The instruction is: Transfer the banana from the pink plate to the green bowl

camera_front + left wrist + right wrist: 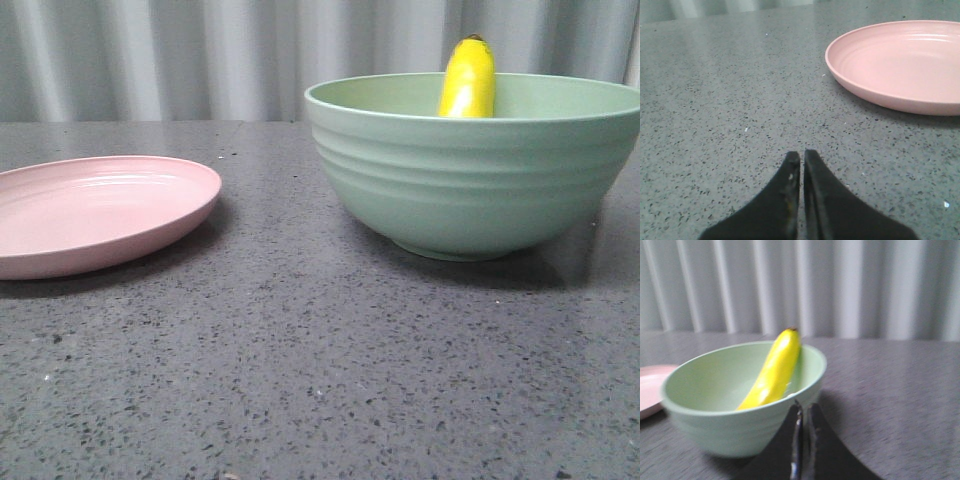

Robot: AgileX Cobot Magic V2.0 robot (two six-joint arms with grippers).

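Banana (468, 82): lies inside the green bowl (470, 190), leaning against the far wall, its dark-tipped end standing above the rim; nothing grips it.
Long axis: steeply tilted, running from the bowl's floor up to its far rim, as the right wrist view shows (774, 371).
Pink plate (95, 212): bare, on the counter (300, 380) to the left of the green bowl, apart from it with a strip of counter between.
Right claw (803, 410): fingers pressed together with nothing between them; it sits low, outside the bowl's near wall (740, 425), and looks close to that wall. The banana lies ahead of it, over the rim and inside.
Left claw (801, 160): fingers shut tight, holding nothing, low over the counter on the plate's side (900, 65), well apart from the bowl.
Nearer arm: the right one, judged from its wrist view, where the bowl fills the foreground; the left wrist view shows only plate and counter.
Key relation: banana is within the bowl and off the plate, with both claws outside the bowl and neither touching it.
Task stage: by my reading, the transfer looks done; what remains is likely only drawing the arms clear.
Risk: a right claw moving forward could nudge the bowl wall; the leaning banana might then slide down, though it would stay inside.
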